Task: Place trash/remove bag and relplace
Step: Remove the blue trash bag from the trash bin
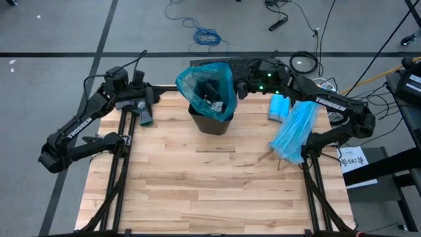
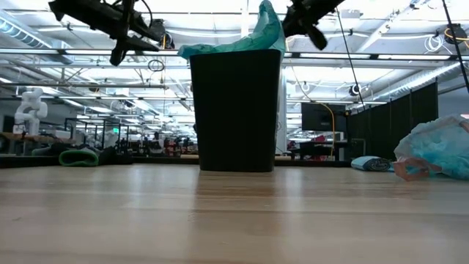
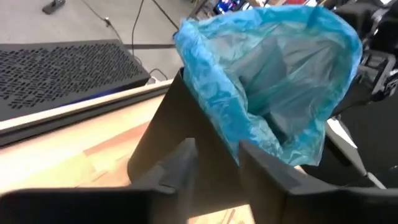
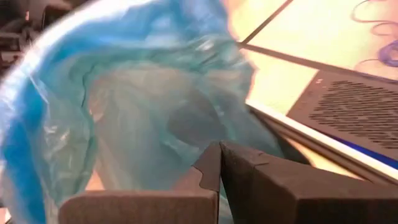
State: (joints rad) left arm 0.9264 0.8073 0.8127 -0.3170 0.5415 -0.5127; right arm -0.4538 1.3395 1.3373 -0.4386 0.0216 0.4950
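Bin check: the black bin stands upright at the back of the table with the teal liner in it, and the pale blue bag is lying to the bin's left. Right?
One thing is off. The pale blue bag lies to the right of the black bin, near the right arm, as the high view shows. The rest holds: the bin stands upright at the back of the table with the teal liner in it.

Grey floor [image 1: 59, 39], strip-lit ceiling [image 2: 410, 66]

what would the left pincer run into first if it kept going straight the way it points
Most likely the teal bin liner bunched over the near rim of the black bin. The left pincer points at that edge, fingers apart, with nothing showing between. Depth is hard to judge, so it could meet the bin wall first.
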